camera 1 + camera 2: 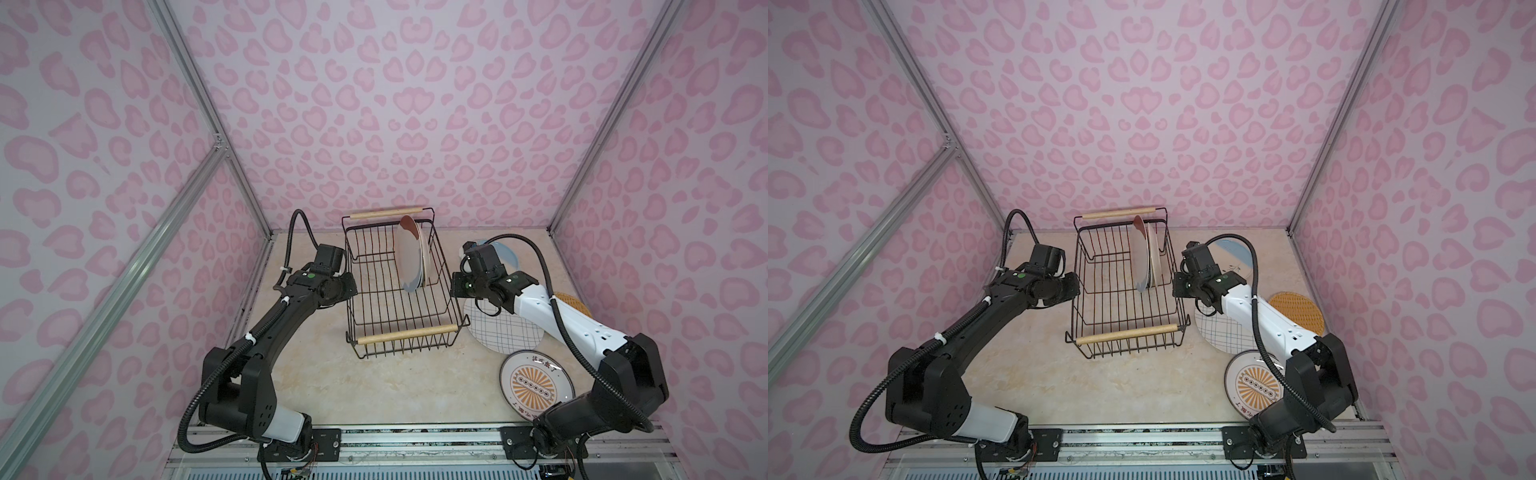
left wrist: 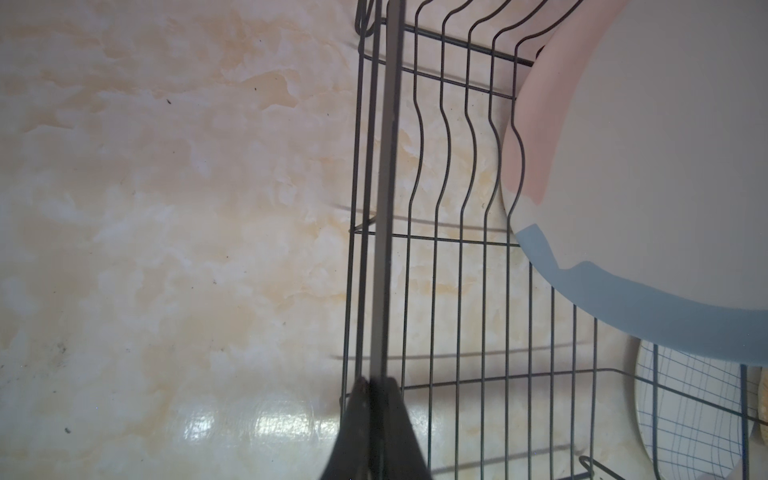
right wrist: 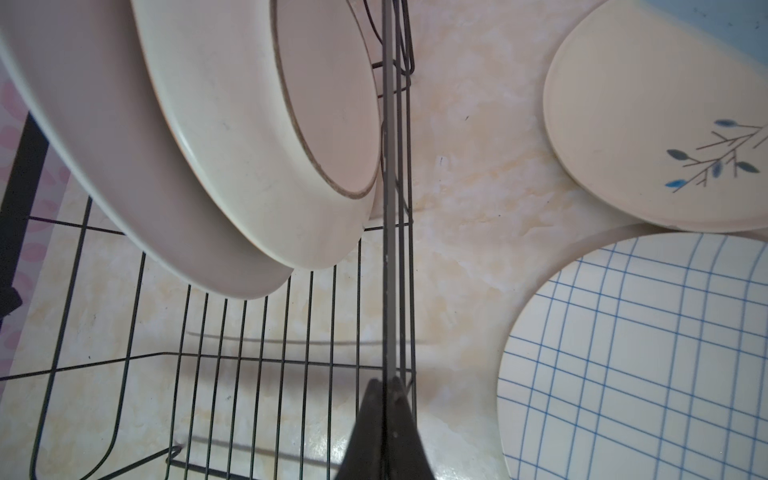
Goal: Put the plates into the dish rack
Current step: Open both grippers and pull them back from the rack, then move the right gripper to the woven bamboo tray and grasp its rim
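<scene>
On the marbled table (image 1: 316, 386) we clamp the left gripper (image 2: 376, 380) at nine o'clock and the right gripper (image 3: 385, 380) at three onto the rack's (image 1: 407, 333) rims, probably steadying it, while plates (image 1: 409, 253) stand inside toward one o'clock.

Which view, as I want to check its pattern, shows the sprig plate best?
The right wrist view: the sprig plate is close and unobstructed, its blue-leafed twig clear. In both top views the right arm hides part of it; the twig shows small in the top right one. The left wrist view misses it.
</scene>
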